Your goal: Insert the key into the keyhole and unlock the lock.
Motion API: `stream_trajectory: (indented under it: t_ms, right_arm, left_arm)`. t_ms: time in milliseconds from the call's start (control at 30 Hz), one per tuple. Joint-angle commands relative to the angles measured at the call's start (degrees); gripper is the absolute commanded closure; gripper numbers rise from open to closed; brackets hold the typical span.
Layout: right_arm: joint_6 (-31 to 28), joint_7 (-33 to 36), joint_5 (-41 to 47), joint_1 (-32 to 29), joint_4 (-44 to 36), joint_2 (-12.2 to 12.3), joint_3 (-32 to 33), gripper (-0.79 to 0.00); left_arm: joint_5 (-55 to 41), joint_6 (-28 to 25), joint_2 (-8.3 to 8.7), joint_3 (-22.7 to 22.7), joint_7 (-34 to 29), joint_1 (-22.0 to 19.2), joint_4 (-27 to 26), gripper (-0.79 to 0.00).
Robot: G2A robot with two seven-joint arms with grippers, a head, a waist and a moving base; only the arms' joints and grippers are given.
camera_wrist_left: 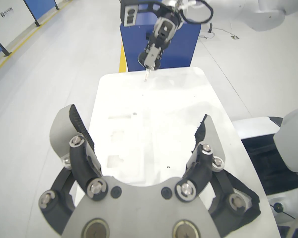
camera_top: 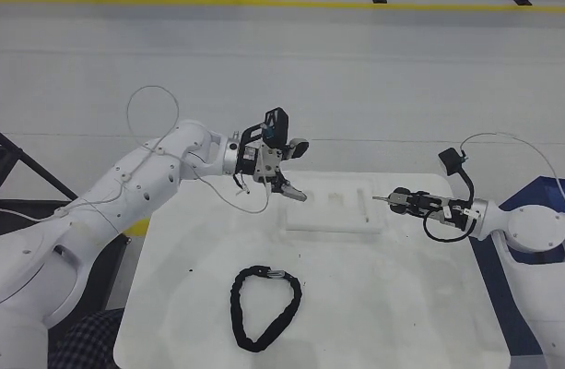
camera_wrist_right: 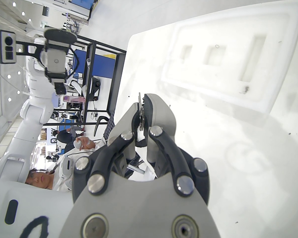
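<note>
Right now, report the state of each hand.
Left hand: open, holding nothing.
Right hand: closed on the small silver metal key.

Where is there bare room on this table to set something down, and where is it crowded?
Free: the table right of the chain lock, and the strip between lock and foam tray. Crowded: the back, where the left claw and right claw, holding the key, flank the tray.
</note>
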Motion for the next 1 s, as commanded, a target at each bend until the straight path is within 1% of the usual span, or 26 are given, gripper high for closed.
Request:
stream_trajectory:
  t_ms: [0,167,300,400,567,700,800,933,967]
  right_arm:
    - [0.0,0.0,0.0,0.0,0.0,0.0,0.0,0.0]
    - [0.0,0.0,0.0,0.0,0.0,0.0,0.0,0.0]
    - [0.0,0.0,0.0,0.0,0.0,0.0,0.0,0.0]
    - [0.0,0.0,0.0,0.0,0.0,0.0,0.0,0.0]
    - [0.0,0.0,0.0,0.0,0.0,0.0,0.0,0.0]
    - [0.0,0.0,0.0,0.0,0.0,0.0,0.0,0.0]
    - [0.0,0.0,0.0,0.0,0.0,0.0,0.0,0.0]
    - [0.0,0.0,0.0,0.0,0.0,0.0,0.0,0.0]
    - [0.0,0.0,0.0,0.0,0.0,0.0,0.0,0.0]
  left_arm:
    - [-0.2,0.0,0.15,0.0,-0.8,1.9,-0.5,-0.785]
    - [2.1,0.0,0.33,0.0,-1.4,5.5,-1.6,-0.785]
    - [4.4,0.0,0.03,0.0,-1.8,8.0,-2.2,-0.785]
    - [5.8,0.0,-0.28,0.0,-3.4,9.6,-2.7,-0.785]
    - [5.0,0.0,-0.97,0.0,-9.0,11.8,-3.0,-0.785]
    - [1.5,0.0,-1.45,0.0,-17.0,13.2,-2.9,-0.785]
    - [-2.4,0.0,-1.72,0.0,-22.1,13.1,-2.4,-0.785]
    - [-2.4,0.0,-1.72,0.0,-22.1,13.1,-2.4,-0.785]
    - [-3.1,0.0,-1.71,0.0,-23.2,13.6,-1.8,-0.785]
